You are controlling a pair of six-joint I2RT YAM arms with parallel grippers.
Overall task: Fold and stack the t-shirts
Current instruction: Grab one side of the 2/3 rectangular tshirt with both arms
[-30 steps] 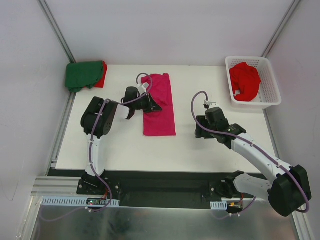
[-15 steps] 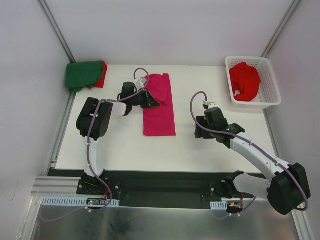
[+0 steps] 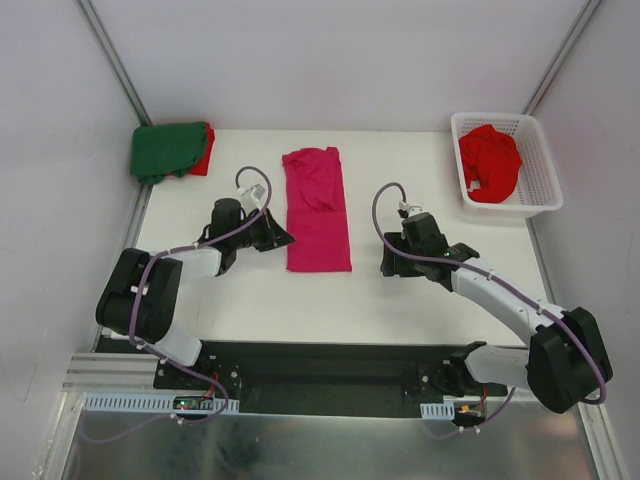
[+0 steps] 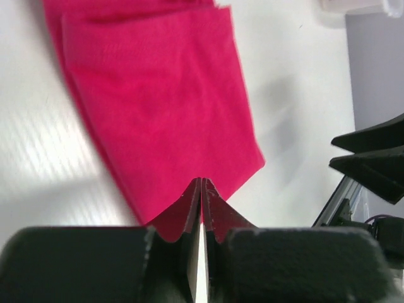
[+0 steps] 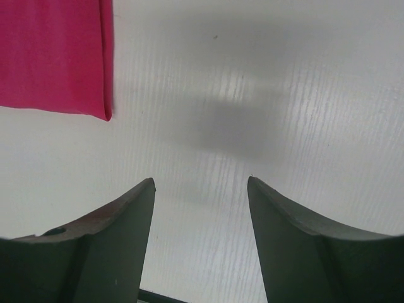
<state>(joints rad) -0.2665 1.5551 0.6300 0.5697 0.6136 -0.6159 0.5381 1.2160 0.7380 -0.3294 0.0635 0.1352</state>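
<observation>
Top external: pink t-shirt (image 3: pixel 318 210) folded lengthwise; left fingers (image 4: pixel 182 222) together, right fingers (image 5: pixel 113 252) apart, both empty; crosswise fold seemingly next.

We read no lettering, label, brand, number or sign on anything in any of the three camera views.

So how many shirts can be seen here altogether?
4: a pink shirt flat mid-table, a green shirt atop a red shirt at the far left corner, and a bunched red shirt in the white basket, which may hide more.
</observation>
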